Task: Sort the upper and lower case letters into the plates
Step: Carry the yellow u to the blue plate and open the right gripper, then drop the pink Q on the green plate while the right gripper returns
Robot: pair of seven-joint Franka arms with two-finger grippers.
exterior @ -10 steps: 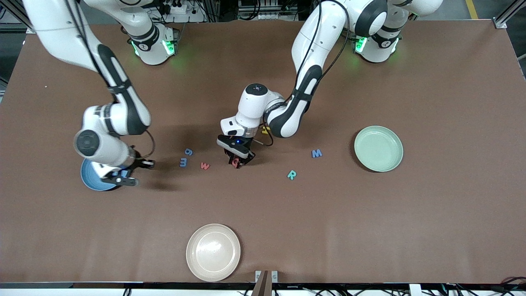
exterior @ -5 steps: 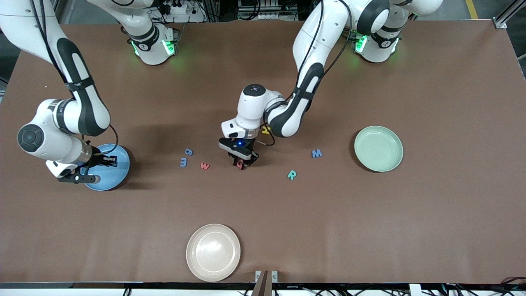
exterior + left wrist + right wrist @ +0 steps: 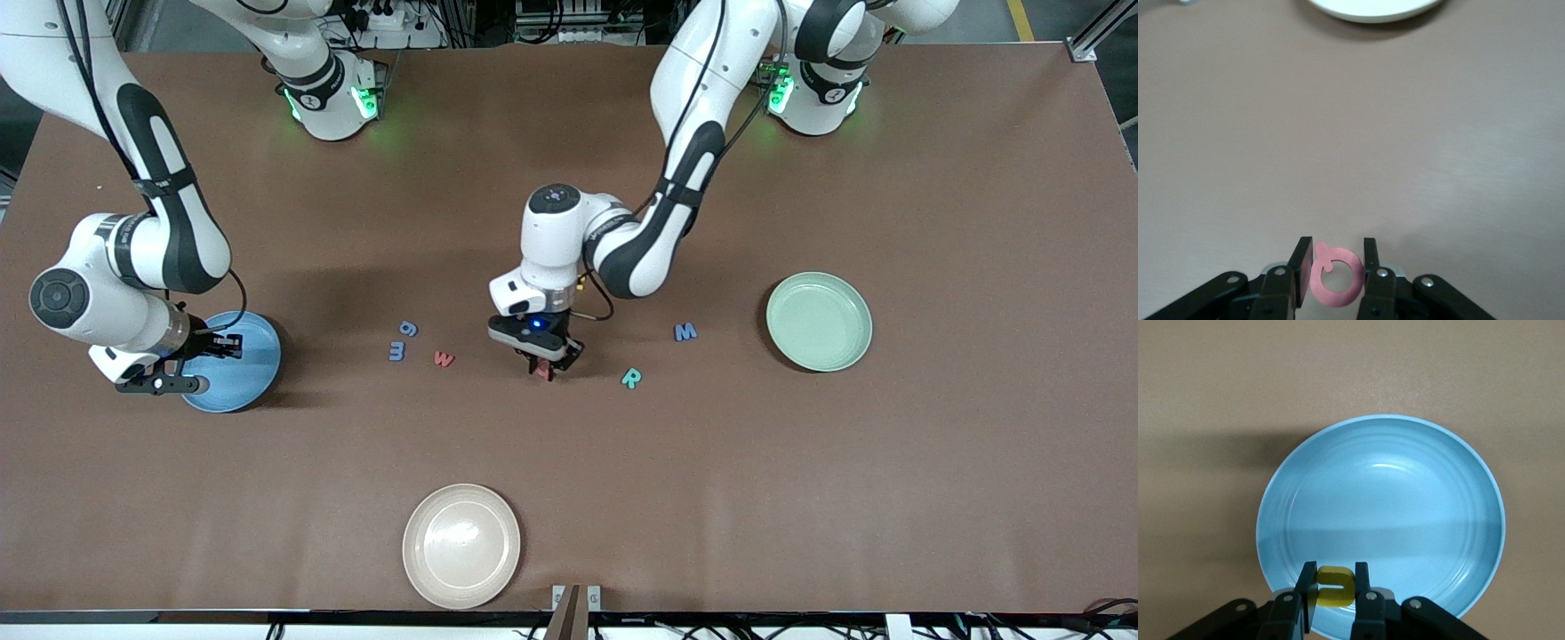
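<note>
My left gripper (image 3: 548,368) is shut on a pink letter Q (image 3: 1336,275), just above the brown table between the red w (image 3: 444,359) and the teal R (image 3: 630,378). My right gripper (image 3: 188,364) is shut on a small yellow letter (image 3: 1335,585) and hangs over the rim of the blue plate (image 3: 253,356) at the right arm's end of the table; the blue plate (image 3: 1391,513) lies bare below it. The mint green plate (image 3: 819,321) sits at the left arm's end with nothing on it.
Loose letters lie mid-table: a blue g (image 3: 408,328), a blue m (image 3: 396,352) and a blue M (image 3: 685,332). A beige plate (image 3: 461,545) rests near the front edge, and the beige plate's rim (image 3: 1371,8) shows in the left wrist view.
The right gripper has swung with the yellow letter across the blue plate toward the right arm's end. The left gripper has carried the pink Q a little toward the teal R.
</note>
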